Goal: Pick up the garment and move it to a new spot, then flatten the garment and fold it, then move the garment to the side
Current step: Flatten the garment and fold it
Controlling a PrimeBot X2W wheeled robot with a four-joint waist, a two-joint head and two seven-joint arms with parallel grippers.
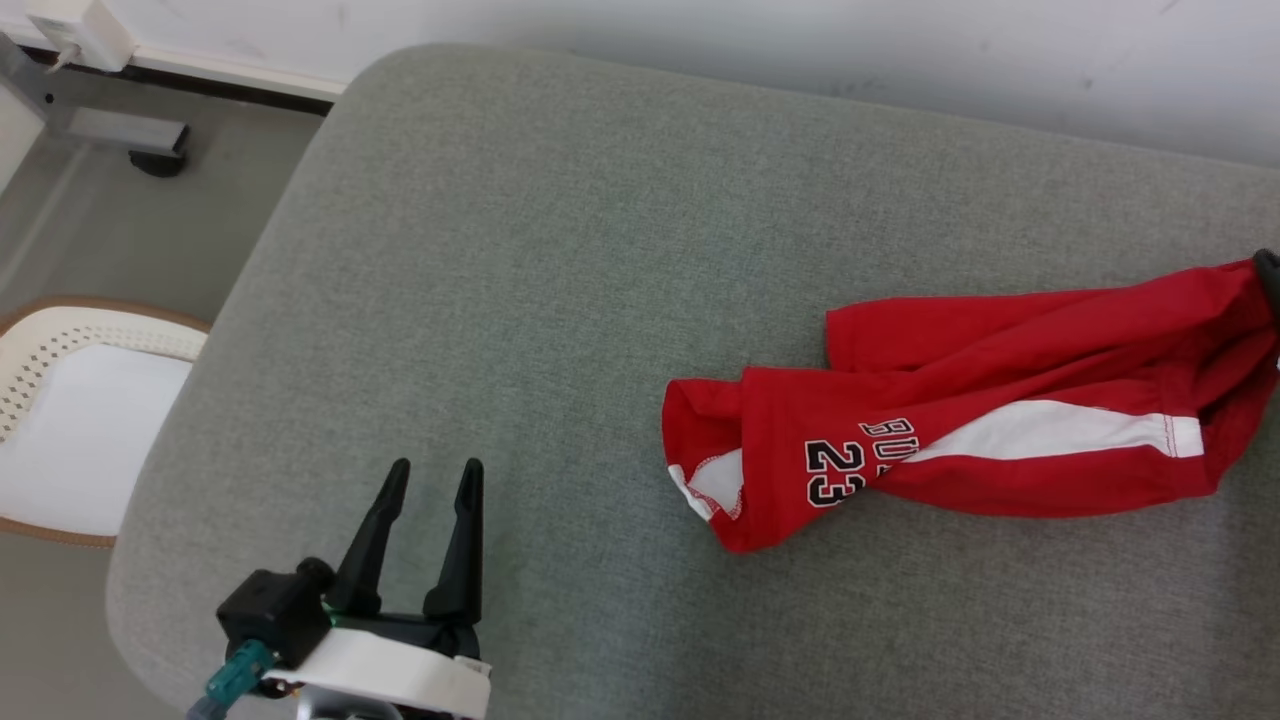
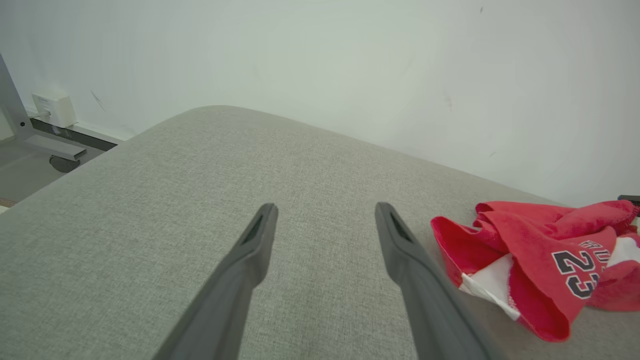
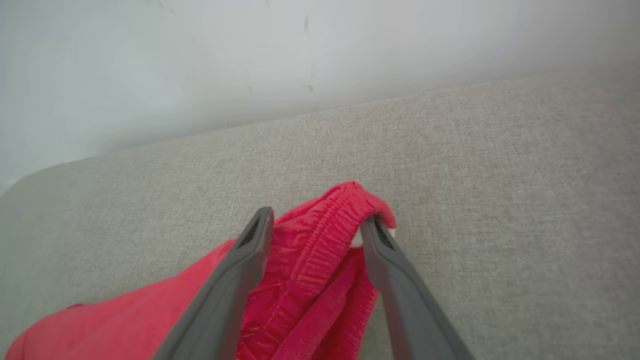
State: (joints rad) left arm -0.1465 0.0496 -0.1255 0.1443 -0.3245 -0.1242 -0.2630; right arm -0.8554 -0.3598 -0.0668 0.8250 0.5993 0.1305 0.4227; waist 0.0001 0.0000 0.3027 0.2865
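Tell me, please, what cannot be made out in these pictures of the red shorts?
1. Head view: a fold hides the lettering on the red shorts after "BU".
2. Head view: the picture's right edge cuts off their far end.

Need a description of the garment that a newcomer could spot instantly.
Start at the big gray cushion against the white wall. On its right half lies the garment, bunched lengthwise. It's the sole red item: shorts with a white side stripe and a black 23.
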